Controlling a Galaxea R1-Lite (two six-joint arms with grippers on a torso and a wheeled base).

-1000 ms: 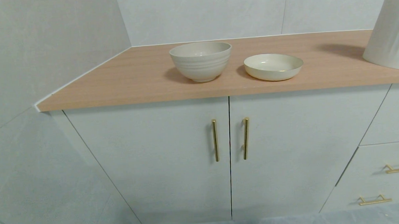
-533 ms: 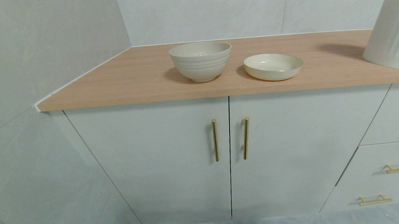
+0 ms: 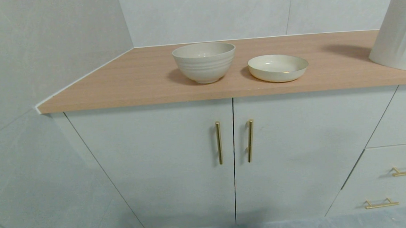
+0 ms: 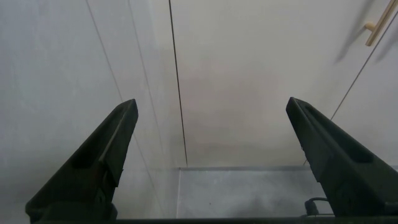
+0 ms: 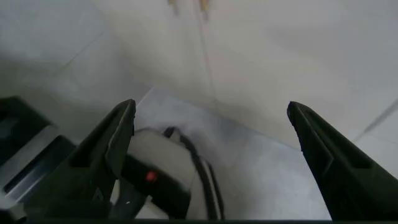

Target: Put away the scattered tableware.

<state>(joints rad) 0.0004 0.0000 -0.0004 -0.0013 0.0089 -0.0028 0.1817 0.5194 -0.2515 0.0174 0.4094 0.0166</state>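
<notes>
A wooden countertop (image 3: pixel 125 85) runs along a pale tiled wall, above white cabinets. Two pieces of tableware sit on it, near its front edge. The deeper one is a ribbed cream bowl (image 3: pixel 204 61), upright, roughly above the seam between the two cabinet doors. To its right, close beside it but not touching, sits a shallow cream dish (image 3: pixel 278 67) with a thin golden rim, also upright. Farther right, at the counter's end, stands a tall white ribbed object (image 3: pixel 398 30), well apart from the dish.

Below, the left door (image 3: pixel 150 165) and the right door (image 3: pixel 295 154) are shut, each with a vertical gold handle (image 3: pixel 218 142) beside the centre seam. Drawers (image 3: pixel 400 159) with gold pulls sit to the right.

My left gripper (image 4: pixel 211 165) hangs low in front of the cabinet face, its dark fingers (image 4: pixel 99 162) spread wide with nothing between them. My right gripper (image 5: pixel 211 162) is likewise spread wide and holds nothing, pointing down toward the grey floor (image 5: pixel 261 168) before the cabinets. Both are well apart from the bowl and dish.
</notes>
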